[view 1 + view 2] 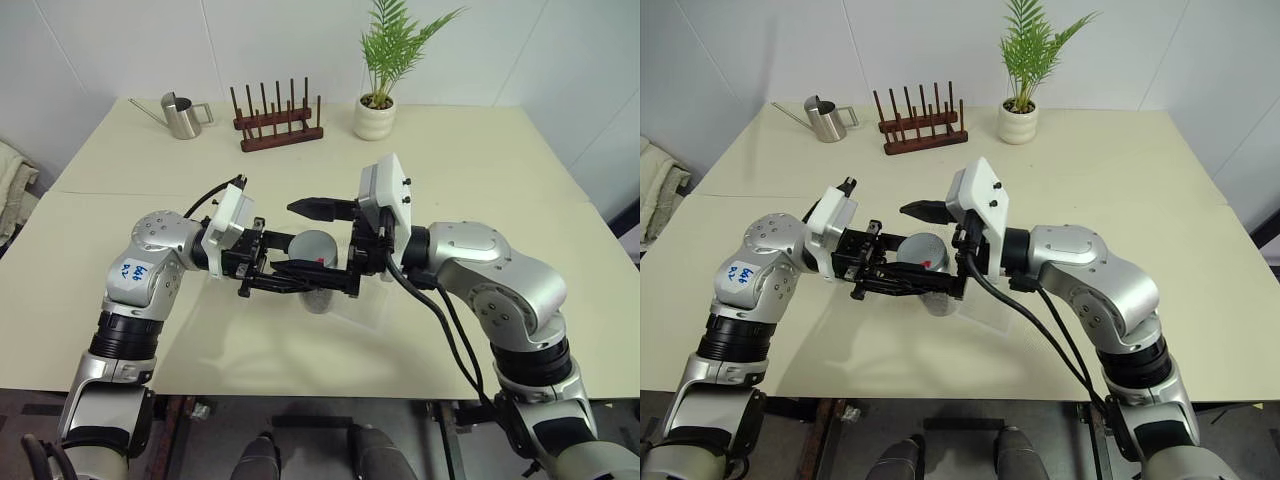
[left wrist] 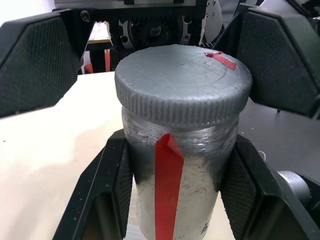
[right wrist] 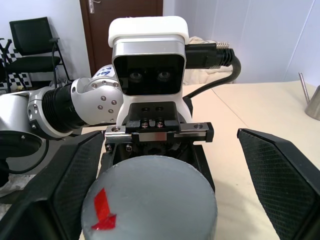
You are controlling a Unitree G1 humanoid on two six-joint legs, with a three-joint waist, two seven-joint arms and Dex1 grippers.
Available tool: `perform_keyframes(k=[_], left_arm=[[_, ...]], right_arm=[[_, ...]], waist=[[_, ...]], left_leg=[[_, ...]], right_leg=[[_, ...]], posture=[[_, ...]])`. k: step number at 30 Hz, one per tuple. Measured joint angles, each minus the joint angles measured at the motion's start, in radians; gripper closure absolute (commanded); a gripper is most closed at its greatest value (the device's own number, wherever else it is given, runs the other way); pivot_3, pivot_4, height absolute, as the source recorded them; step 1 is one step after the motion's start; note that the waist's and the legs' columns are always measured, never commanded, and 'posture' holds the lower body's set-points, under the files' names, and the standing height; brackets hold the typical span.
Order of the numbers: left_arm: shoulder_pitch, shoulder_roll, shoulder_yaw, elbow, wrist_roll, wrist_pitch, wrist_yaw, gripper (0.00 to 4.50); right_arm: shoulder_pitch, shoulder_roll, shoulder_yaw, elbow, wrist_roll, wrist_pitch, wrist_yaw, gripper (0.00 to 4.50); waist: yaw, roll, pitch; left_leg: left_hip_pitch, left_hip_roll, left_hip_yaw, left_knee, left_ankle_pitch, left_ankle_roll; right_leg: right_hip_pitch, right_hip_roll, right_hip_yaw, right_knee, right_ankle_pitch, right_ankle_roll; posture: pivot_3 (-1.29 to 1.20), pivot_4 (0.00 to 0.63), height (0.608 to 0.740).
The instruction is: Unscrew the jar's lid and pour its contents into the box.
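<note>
While our left gripper (image 2: pixel 172 200) is clenched on the body of the jar (image 2: pixel 175 200), holding it up over the near middle of the table (image 1: pixel 480 170), our right gripper (image 3: pixel 165 185) stands released, its fingers (image 3: pixel 280 175) spread wide on either side of the lid (image 3: pixel 150 200) without touching it. We judge the unscrewing step to be in hand: the lid sits fully on the jar, so nothing has been poured. The next move, as we read it, calls for the right fingers to close squarely on the ribbed rim and turn while the left keeps the jar from spinning. We count one jar, one lid with one red mark, and two grippers. Past the jar, at about eleven o'clock, stand one steel watering can (image 1: pixel 181 116) and one wooden peg rack (image 1: pixel 278 122); at one o'clock, one potted plant (image 1: pixel 378 100).
</note>
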Motion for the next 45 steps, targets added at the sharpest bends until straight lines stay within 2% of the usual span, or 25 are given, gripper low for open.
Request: perform_keyframes(k=[7,15,20,30,41,45], left_arm=[[0.000,0.000,0.000,0.001,0.019,-0.007,0.016,2.48],[0.000,0.003,0.002,0.016,0.031,-0.007,0.030,2.48],[-0.001,0.004,0.032,0.049,0.031,-0.008,0.037,2.48],[0.000,0.004,0.047,0.079,0.028,-0.017,0.002,2.48],[-0.001,-0.003,0.047,0.093,0.028,-0.023,-0.017,2.48],[-0.025,-0.020,0.042,0.113,0.028,-0.026,-0.020,2.48]], right_arm=[[-0.027,-0.023,0.027,0.036,-0.034,-0.005,0.014,0.02],[-0.033,-0.106,0.019,0.031,-0.029,-0.005,0.042,0.02],[-0.008,-0.172,-0.025,0.004,-0.010,0.007,0.044,0.02],[0.030,-0.224,-0.154,-0.003,0.007,0.063,-0.017,0.02],[0.054,-0.226,-0.219,-0.061,0.105,0.126,-0.050,0.02],[0.036,-0.151,-0.219,-0.061,0.133,0.126,-0.102,0.02]], waist=[[0.002,0.000,0.000],[0.001,0.000,0.000],[0.001,0.000,0.000],[0.005,0.000,0.000],[0.003,0.000,0.000],[0.000,0.000,0.000]], left_leg=[[0.000,0.000,0.000,0.000,0.000,0.000],[0.000,0.000,0.000,0.000,0.000,0.000],[0.000,0.000,0.000,0.000,0.000,0.000],[-0.001,0.000,0.000,0.000,0.000,0.000],[0.000,0.000,0.000,0.000,-0.001,0.001],[0.000,0.000,0.000,0.000,-0.001,0.001]], right_leg=[[0.000,0.000,0.000,0.000,0.000,0.000],[0.000,0.000,0.000,0.000,0.000,0.000],[0.000,0.000,0.000,0.000,0.000,0.000],[0.000,0.000,0.000,-0.001,0.000,0.000],[0.000,0.000,0.000,0.000,0.000,-0.001],[0.000,0.000,0.000,0.000,0.000,0.000]], posture=[[0.00,0.150,0.740],[0.00,0.150,0.740],[0.00,0.150,0.740],[0.00,0.150,0.740],[0.00,0.150,0.740],[0.00,0.150,0.740]])
